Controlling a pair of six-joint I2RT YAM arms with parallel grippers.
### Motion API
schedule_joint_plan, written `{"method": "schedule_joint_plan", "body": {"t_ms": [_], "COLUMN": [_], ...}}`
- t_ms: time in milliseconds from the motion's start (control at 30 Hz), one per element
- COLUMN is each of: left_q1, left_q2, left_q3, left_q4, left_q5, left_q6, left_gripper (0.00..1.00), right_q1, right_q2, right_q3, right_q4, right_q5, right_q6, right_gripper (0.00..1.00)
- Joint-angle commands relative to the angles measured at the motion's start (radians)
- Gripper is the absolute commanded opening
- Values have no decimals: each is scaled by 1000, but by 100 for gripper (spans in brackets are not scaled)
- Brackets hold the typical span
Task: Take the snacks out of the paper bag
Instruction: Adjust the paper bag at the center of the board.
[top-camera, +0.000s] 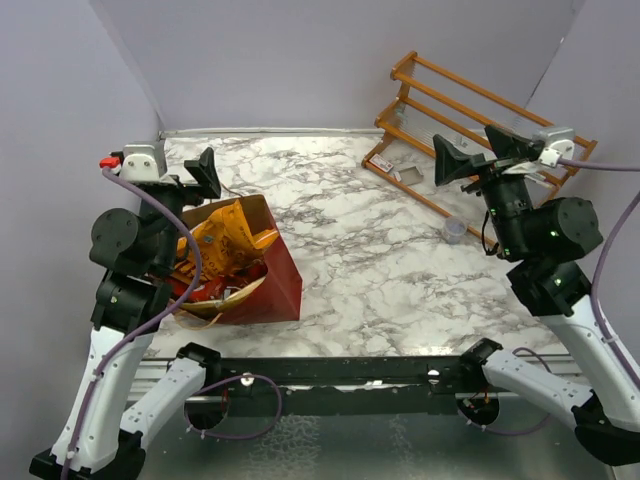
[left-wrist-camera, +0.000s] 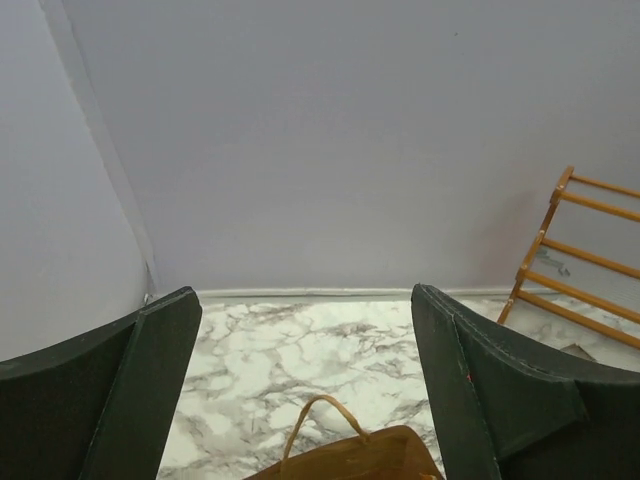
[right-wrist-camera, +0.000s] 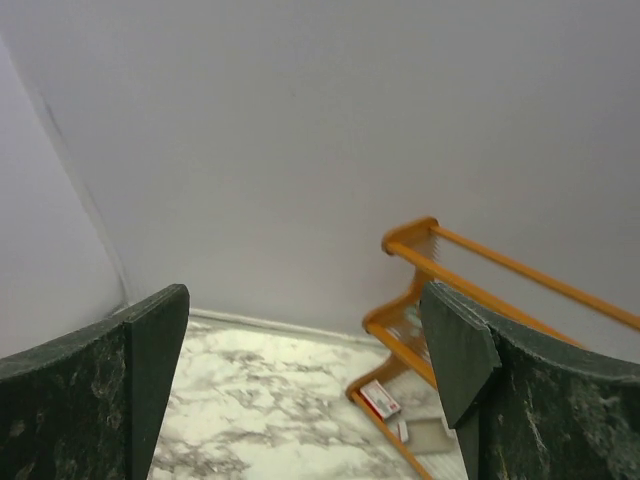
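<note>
Closest to you in the overhead view is the black crossbar (top-camera: 330, 372) joining the two arm bases at the near edge of the marble surface (top-camera: 380, 270). On your left, the left fingers (top-camera: 200, 175) hang over the far rim of the paper bag (top-camera: 282, 288). They are spread wide and hold nothing. The wrist camera there shows only wall and marble in the gap, with a tan string handle (left-wrist-camera: 318, 425) and a strip of brown rim at the bottom of its view. The bag sits on the left part of the surface with its dark red side facing right and its mouth gaping toward the left arm. You cannot tell from here whether it stands or leans. The snacks (top-camera: 215, 275) are all inside it or at its mouth. An orange chip bag (top-camera: 230, 240) lies uppermost, red packs sit lower down beside the arm, and a pale packet lies along the near rim. Across the marble to the right, a small grey cup (top-camera: 455, 228) stands close by the wooden rack (top-camera: 470, 110), which leans against the far right wall. The right fingers (top-camera: 478, 155) are raised in front of that rack, well apart from the bag. They too are fully spread and hold nothing (their own camera sees wall, rack rails and a small red-and-white card (right-wrist-camera: 380, 398) at the rack's foot).
</note>
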Motion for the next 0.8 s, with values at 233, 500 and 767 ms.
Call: {"method": "schedule_joint_plan", "body": {"t_ms": [233,500,767], "left_q1": [111,153,170], "left_q2": [-19,-40,-60], "left_q3": [-158,-251,-298], "left_q4": [109,173,223], "left_q5": [-26,-44,-46], "left_q6": [-126,-175,-215], "left_gripper": [96,98,99], "right_q1": [-307,-431,-452], "right_q2": [90,131,279], "right_q3": [-156,-292,-320], "right_q4": [-69,-15,157], "right_q5": [-236,-556,-1022], "right_q6": [273,346,468], "right_gripper": [99,99,99]}}
